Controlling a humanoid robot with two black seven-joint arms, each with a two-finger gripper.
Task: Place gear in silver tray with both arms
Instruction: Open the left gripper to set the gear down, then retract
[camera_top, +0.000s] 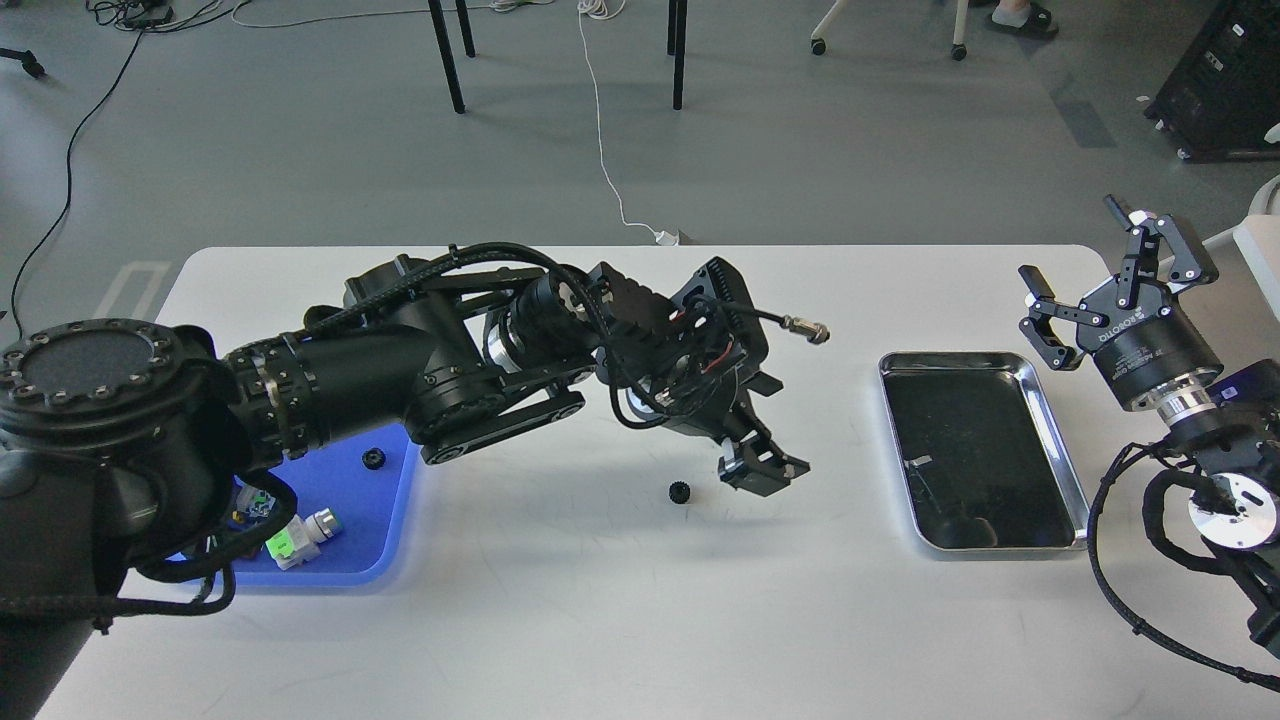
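Our gear lies loose on the counter at mid-frame; our left gripper hangs just right of it, its grip unreadable; our right gripper gapes empty; the silver tray at right holds nothing; placing remains.

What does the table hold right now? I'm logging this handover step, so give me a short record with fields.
gear: small, black, lying loose on the white table, in neither gripper
left gripper: just right of the gear, not holding it
right gripper: open, beyond the tray's far right corner
silver tray: no gear inside
blue tray: holds another small black gear and connectors
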